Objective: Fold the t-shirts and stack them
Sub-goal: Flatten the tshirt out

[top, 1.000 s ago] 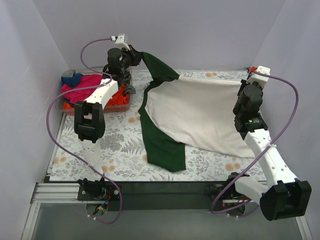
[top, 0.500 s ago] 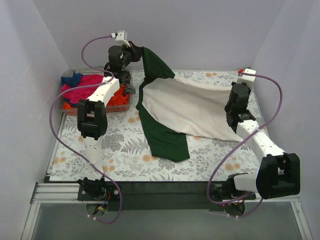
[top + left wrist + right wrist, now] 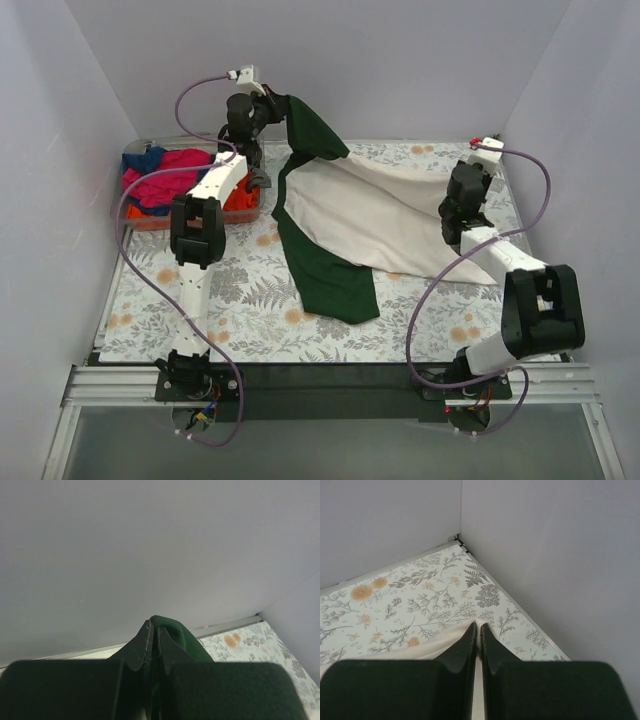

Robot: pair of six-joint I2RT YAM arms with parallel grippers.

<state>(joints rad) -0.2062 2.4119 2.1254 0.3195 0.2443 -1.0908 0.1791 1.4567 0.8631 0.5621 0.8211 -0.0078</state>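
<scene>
The large cream t-shirt (image 3: 375,210) with dark green sleeves hangs stretched between both grippers above the table. My left gripper (image 3: 274,104) is raised near the back wall, shut on a fold of the green sleeve (image 3: 176,633), which wraps over its fingertips (image 3: 146,635). My right gripper (image 3: 456,207) is raised at the back right, shut on the cream edge (image 3: 432,641), which is pinched between its tips (image 3: 478,628). The other green sleeve (image 3: 330,280) lies on the table.
A clear bin (image 3: 133,219) at the back left holds magenta (image 3: 165,178), orange (image 3: 240,196) and blue (image 3: 146,157) tees. The floral table cover (image 3: 230,295) ends at grey walls on three sides. The right gripper is near the back right corner (image 3: 458,538).
My right gripper has drawn the cream edge leftward and inward, so the shirt is narrower. The left gripper has shifted slightly with the green sleeve.
</scene>
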